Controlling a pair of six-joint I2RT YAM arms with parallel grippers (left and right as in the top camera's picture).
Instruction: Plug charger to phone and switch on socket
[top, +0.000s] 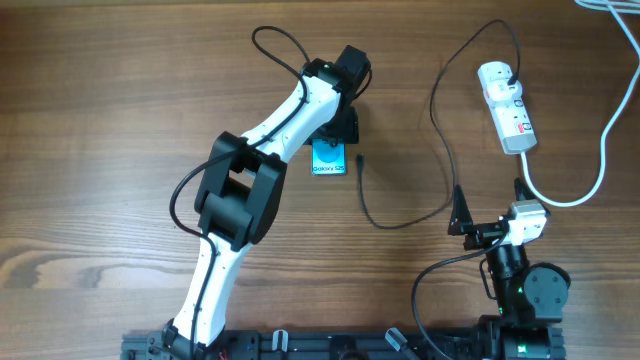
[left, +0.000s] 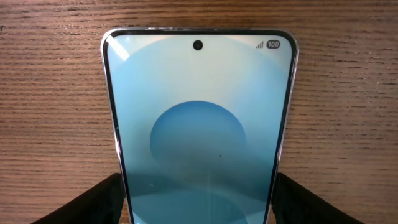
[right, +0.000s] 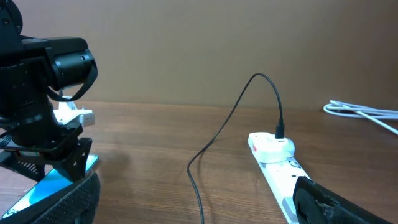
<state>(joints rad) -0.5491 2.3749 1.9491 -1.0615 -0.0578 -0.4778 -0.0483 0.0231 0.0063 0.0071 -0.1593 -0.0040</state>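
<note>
Nearest the base, the right gripper (top: 460, 215) is seen spread wide and empty, just beside a bend of the black cable (top: 372, 216); nothing has been picked up by it yet. A grab made at that bend, rather than close to the plug tip (top: 360, 158), would probably leave the tip dangling and hard to aim at the port. The tip lies loose on the table (top: 100, 100), just beside the phone (left: 199, 118) but not touching it, so it could be knocked aside by a low approach. The phone lies on the table, pinched by its long edges in the left gripper (left: 199, 179). If that hold is weak, the phone may be pushed or twisted as the plug is pressed in. Farthest off, the power strip (top: 508, 112) could be dragged if the cable, plugged into its adapter (top: 496, 76), is pulled taut.
</note>
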